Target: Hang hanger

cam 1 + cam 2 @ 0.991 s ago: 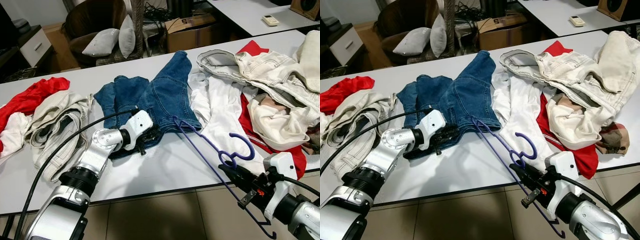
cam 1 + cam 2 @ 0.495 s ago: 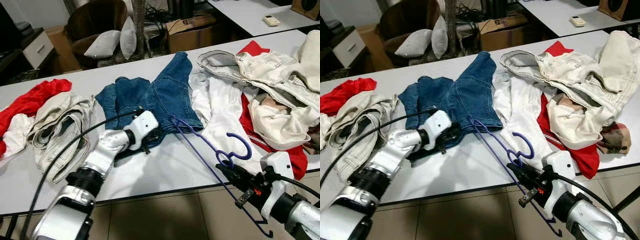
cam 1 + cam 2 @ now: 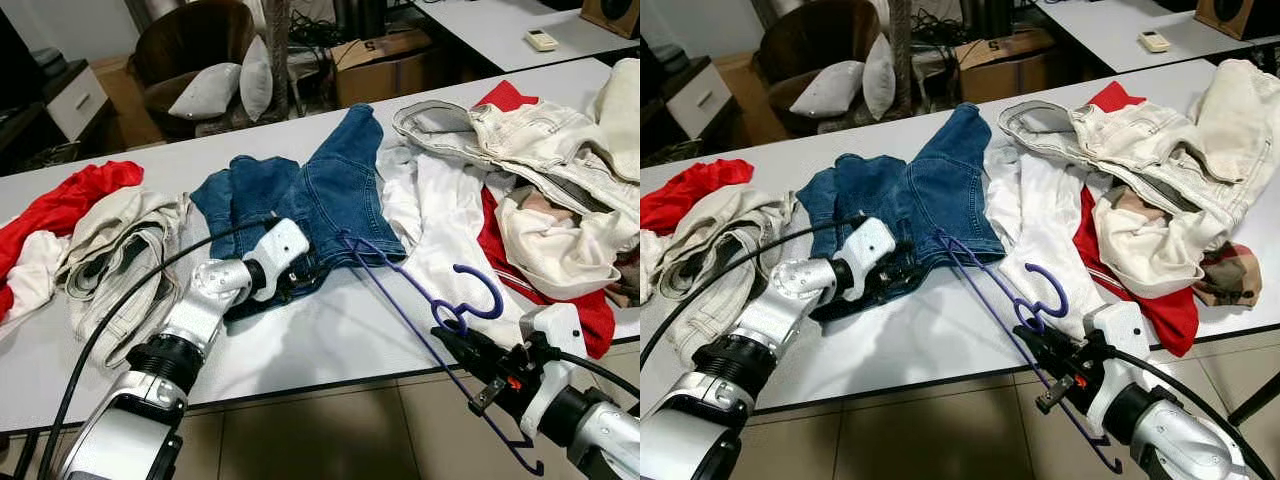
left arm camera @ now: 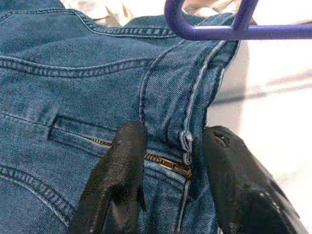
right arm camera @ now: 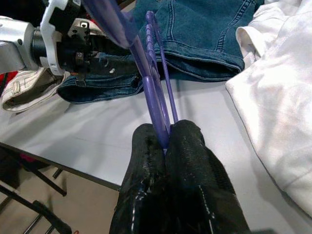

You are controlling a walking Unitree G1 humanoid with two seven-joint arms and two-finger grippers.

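The purple hanger (image 3: 420, 320) slants over the worktop (image 3: 330, 340), its far corner touching the waistband of the blue jeans (image 3: 320, 195) and its hook beside a white shirt (image 3: 440, 230). The right arm reaches in low from the near edge; the right end effector (image 5: 165, 141) is clamped on the hanger's wire. The left arm stretches forward, the left end effector (image 4: 168, 161) parted astride the jeans' zipper seam.
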